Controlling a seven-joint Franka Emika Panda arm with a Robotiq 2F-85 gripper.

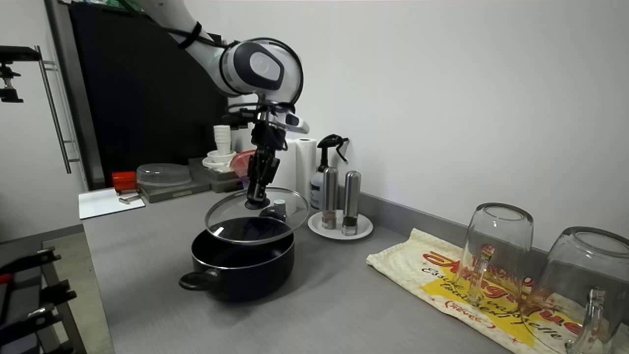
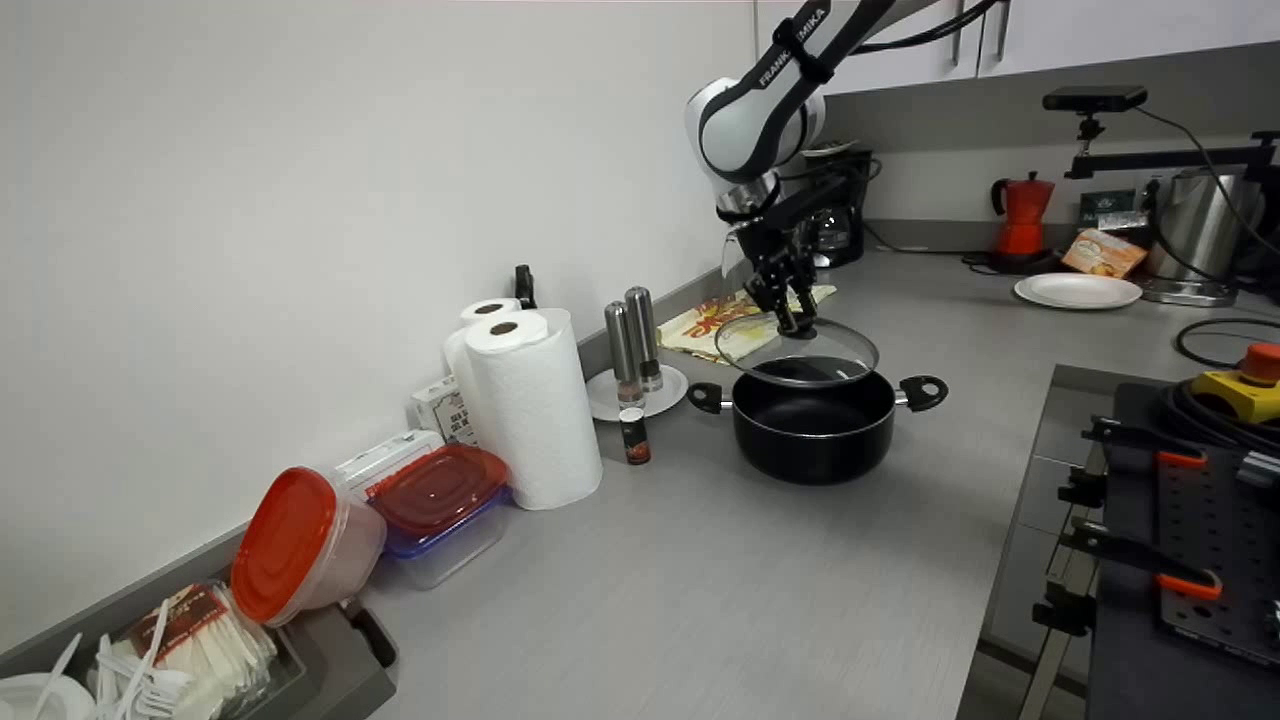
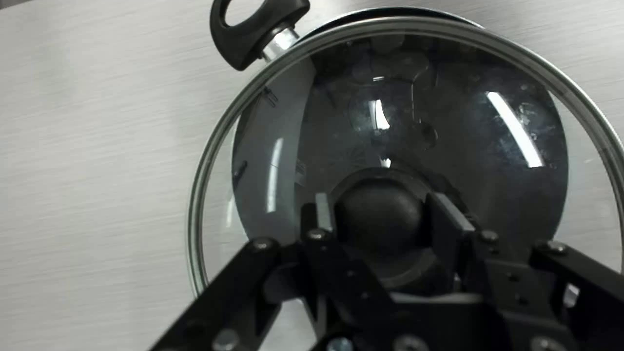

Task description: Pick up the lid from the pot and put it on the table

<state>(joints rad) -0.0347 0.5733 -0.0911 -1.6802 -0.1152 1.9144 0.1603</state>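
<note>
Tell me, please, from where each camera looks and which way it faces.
In an exterior view, the camera sits near the glass mugs, facing along the countertop; arm and gripper show.
In an exterior view, it sits past the paper towel rolls, facing the opposite way; arm and gripper show.
The wrist camera looks down onto the glass lid; gripper fingers show.
Both exterior views share lid and black pot.
</note>
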